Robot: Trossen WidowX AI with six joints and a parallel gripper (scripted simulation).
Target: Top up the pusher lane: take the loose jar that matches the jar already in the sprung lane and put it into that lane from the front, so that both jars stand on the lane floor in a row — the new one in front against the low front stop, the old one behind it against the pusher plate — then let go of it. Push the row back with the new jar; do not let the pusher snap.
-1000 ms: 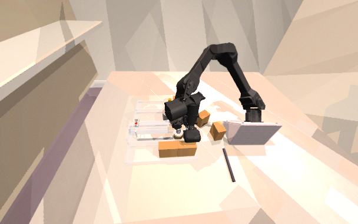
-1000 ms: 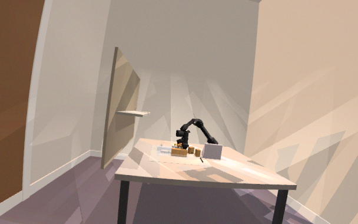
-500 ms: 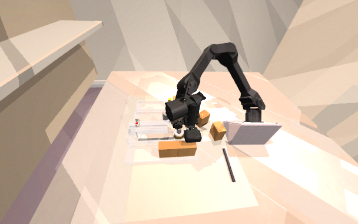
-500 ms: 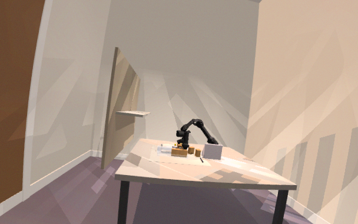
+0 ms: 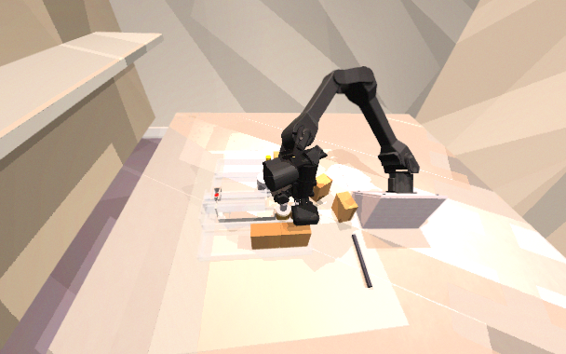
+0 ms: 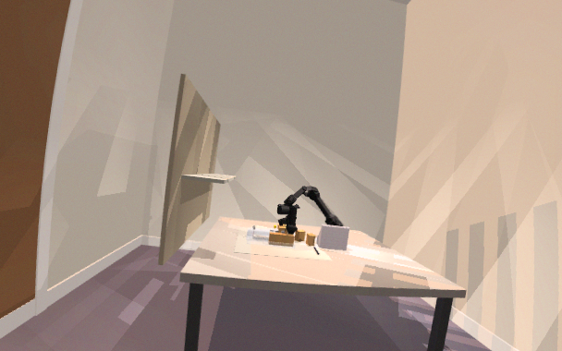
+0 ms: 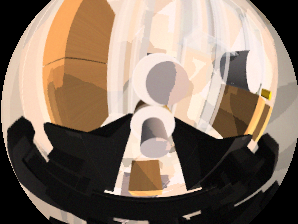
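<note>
My gripper (image 5: 304, 215) (image 6: 291, 229) (image 7: 152, 119) points down at the front end of the clear sprung lane. It is shut on a jar (image 7: 167, 124) with a white lid and a grey knob, seen between the fingers in the wrist view. A like jar (image 5: 282, 212) (image 7: 142, 80) stands in the lane just behind it, close to the held one. Whether the two touch is not clear. The near finger hides the held jar in the top view. The held jar's base and the low front stop are hidden. The pusher plate cannot be made out clearly.
Orange boxes (image 5: 280, 237) (image 6: 281, 238) (image 7: 80, 65) fill the lane beside. Another lane holds a dark grey jar (image 5: 262, 183) (image 7: 235, 69) and a box (image 7: 236, 112). Loose boxes (image 5: 344, 207) (image 5: 322, 187) stand before the pale base block (image 5: 396, 211) (image 6: 334, 237). A dark rod (image 5: 362, 262) (image 6: 316, 250) lies in front.
</note>
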